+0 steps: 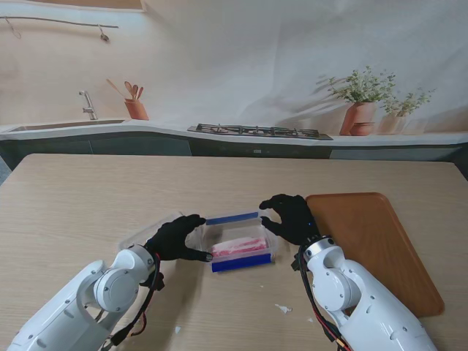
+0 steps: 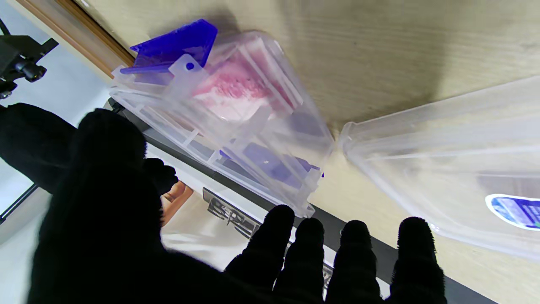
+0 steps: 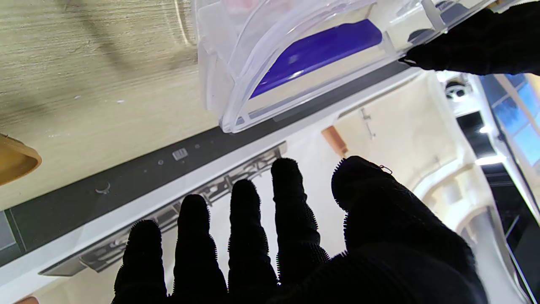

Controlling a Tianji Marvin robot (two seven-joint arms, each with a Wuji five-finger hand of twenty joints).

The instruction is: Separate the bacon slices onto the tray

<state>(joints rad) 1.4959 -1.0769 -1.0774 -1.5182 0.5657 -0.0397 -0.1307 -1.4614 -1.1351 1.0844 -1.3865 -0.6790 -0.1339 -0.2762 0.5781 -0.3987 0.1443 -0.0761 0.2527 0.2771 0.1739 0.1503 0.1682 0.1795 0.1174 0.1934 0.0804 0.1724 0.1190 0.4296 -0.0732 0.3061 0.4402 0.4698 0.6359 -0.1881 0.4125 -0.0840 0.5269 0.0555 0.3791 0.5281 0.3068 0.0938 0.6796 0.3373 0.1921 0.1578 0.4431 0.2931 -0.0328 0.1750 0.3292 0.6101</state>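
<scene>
Centre of the stand view, lower half: one clear plastic container (image 1: 241,245) with two blue latches, pink bacon (image 1: 240,246) inside; slice count not readable, it looks like one block. One clear lid (image 1: 150,232) lies flat just left of the box, partly hidden behind the left hand (image 1: 178,238). One wooden tray (image 1: 373,245) at right of centre, bare, its near-left corner covered by the right arm.

Two black-gloved hands. Left hand has its fingers spread at the container's left end, thumb at the near-left corner; its wrist view shows the fingers (image 2: 356,249) apart with nothing between them, so released, though contact with the box wall is unclear. Right hand (image 1: 289,217) sits at the container's far-right corner, fingers (image 3: 287,198) apart in its wrist view; whether the thumb pinches the rim I cannot tell.

Surface: light wood-grain table (image 1: 88,197); two small white scraps (image 1: 282,308) near the bottom edge, too small to identify. Room: printed kitchen backdrop with one sink faucet (image 1: 88,104), one utensil pot (image 1: 136,108), one gas hob (image 1: 259,131), potted plants (image 1: 362,102) at upper right.

Both forearms cut off at the bottom corners. Lid sticker (image 2: 512,211) in the left wrist view is blurred, text unreadable.
</scene>
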